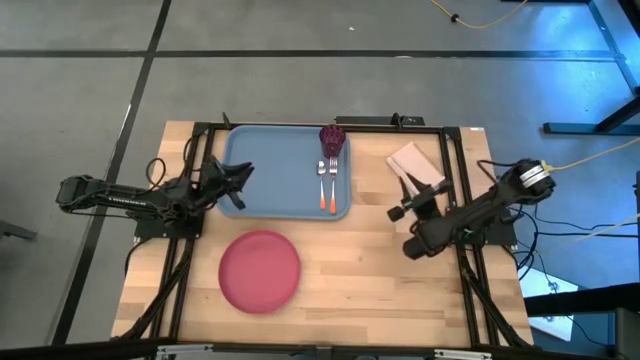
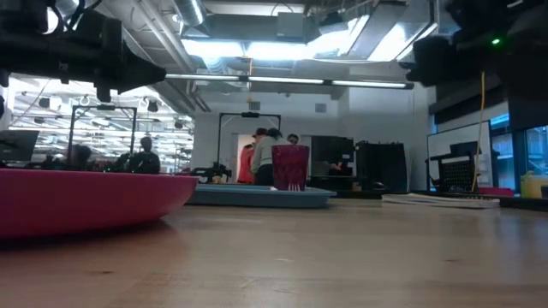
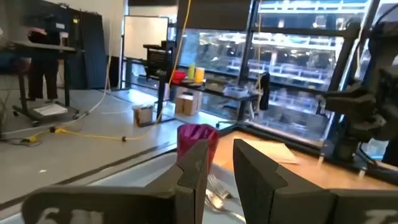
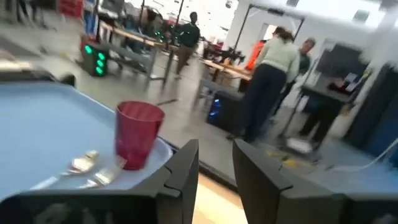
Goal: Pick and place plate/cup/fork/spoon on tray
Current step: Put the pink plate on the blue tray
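Plate [image 1: 260, 271] lies on bare table, outside tray [image 1: 270, 180], nearer the left gripper [image 1: 238, 180] than the right one; it looks like the only piece left to move. Cup [image 1: 333, 139], fork [image 1: 332, 180] and spoon [image 1: 322, 180] sit already on the tray's far side from that gripper. Left gripper hovers over the tray's near edge, fingers slightly spread, empty. Right gripper [image 1: 399, 212] waits beside the napkin [image 1: 414, 163], fingers slightly apart, holding nothing
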You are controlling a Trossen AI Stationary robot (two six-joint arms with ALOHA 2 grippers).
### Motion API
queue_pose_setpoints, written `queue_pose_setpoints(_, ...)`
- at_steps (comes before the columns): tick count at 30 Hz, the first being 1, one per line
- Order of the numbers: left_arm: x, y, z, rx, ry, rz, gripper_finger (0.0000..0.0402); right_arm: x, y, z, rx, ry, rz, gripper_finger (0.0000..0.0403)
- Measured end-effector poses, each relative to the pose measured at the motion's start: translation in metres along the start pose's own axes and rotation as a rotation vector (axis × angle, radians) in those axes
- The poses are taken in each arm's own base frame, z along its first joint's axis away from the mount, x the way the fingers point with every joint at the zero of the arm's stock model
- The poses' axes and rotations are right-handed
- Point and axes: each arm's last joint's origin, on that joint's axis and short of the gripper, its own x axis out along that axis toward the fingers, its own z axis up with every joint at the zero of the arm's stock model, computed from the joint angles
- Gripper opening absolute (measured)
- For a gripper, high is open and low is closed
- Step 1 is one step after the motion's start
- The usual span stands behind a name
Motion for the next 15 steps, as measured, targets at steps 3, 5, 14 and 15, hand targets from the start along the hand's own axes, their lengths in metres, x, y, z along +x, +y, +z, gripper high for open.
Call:
queue_pose_setpoints(3, 0.0, 0.0, 0.002, -0.016, -0.022, 0.003, 0.0069, -0.003, -0.005, 0.001, 0.088, -0.007, 0.019, 0.0104)
queue_pose_setpoints(5, 0.0, 0.0, 0.005, -0.033, -0.045, 0.0, 0.0069, -0.005, -0.006, 0.003, 0.119, -0.007, 0.027, 0.0104)
queue_pose_setpoints(14, 0.0, -0.001, 0.009, -0.053, -0.081, -0.015, 0.0069, -0.007, 0.001, 0.014, 0.065, -0.014, 0.039, 0.0104)
queue_pose_setpoints(15, 0.0, -0.001, 0.009, -0.044, -0.081, -0.015, 0.0069, -0.007, 0.002, 0.014, 0.063, -0.013, 0.039, 0.0104)
